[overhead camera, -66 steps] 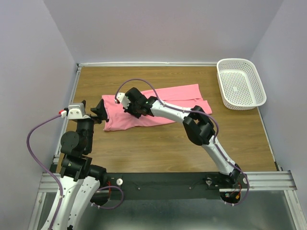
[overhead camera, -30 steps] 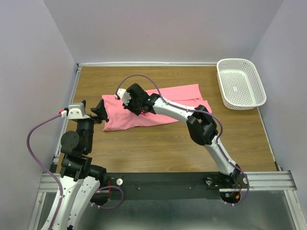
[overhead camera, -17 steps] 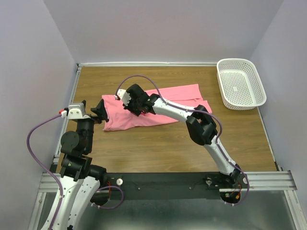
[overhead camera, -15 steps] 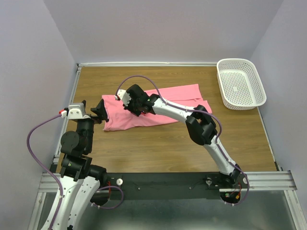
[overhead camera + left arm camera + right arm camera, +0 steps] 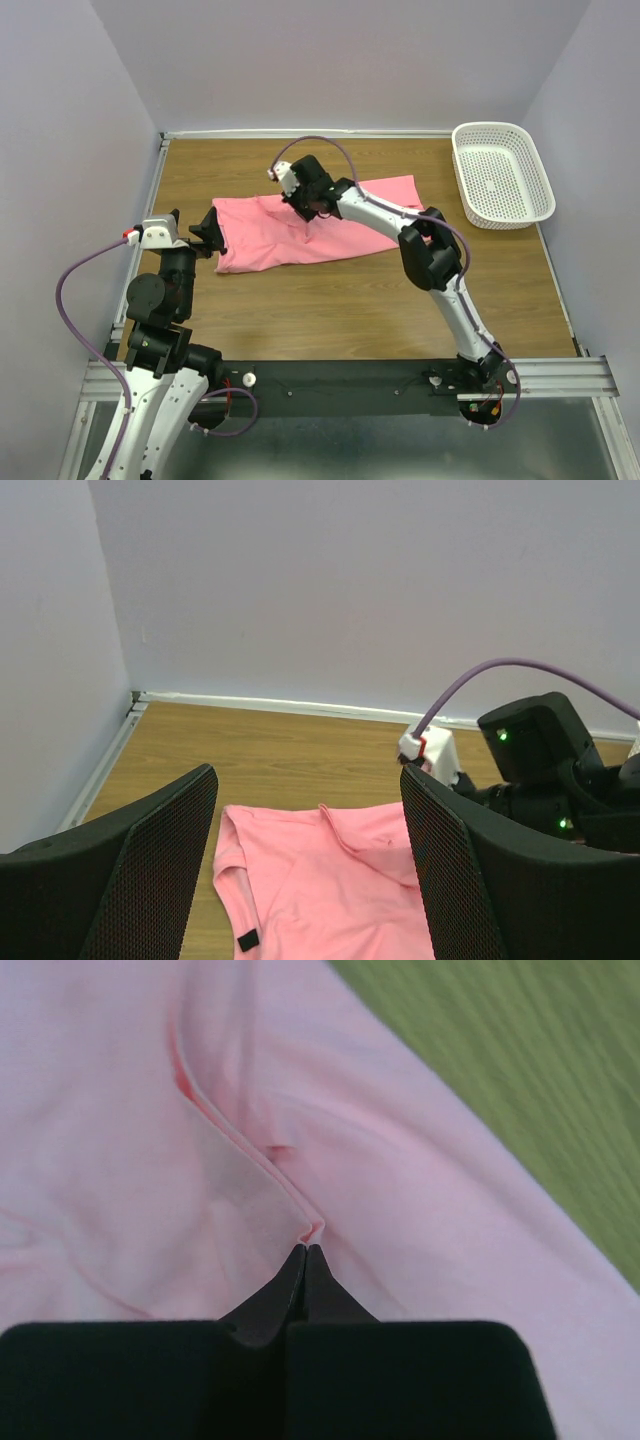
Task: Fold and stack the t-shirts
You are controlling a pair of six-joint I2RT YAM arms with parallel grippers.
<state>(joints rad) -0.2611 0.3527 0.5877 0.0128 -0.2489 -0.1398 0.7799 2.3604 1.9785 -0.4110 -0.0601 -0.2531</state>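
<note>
One salmon-pink t-shirt lies spread across the middle of the wooden table. My right gripper is over its back left part, shut on a raised ridge of the pink cloth. The right wrist view shows the t-shirt puckered at the tips of the right gripper. My left gripper hovers open at the shirt's left edge, holding nothing. Seen from the left wrist, the t-shirt with its small dark neck label lies below the left gripper, and the right arm's wrist is on the right.
A white mesh basket stands at the back right corner of the table. Lilac walls close in the table on three sides. Bare wood lies between the shirt and the arm bases.
My right gripper has shut on a fold of the shirt and moved right and toward the back, lifting the cloth into a ridge. The left arm has stayed still.
</note>
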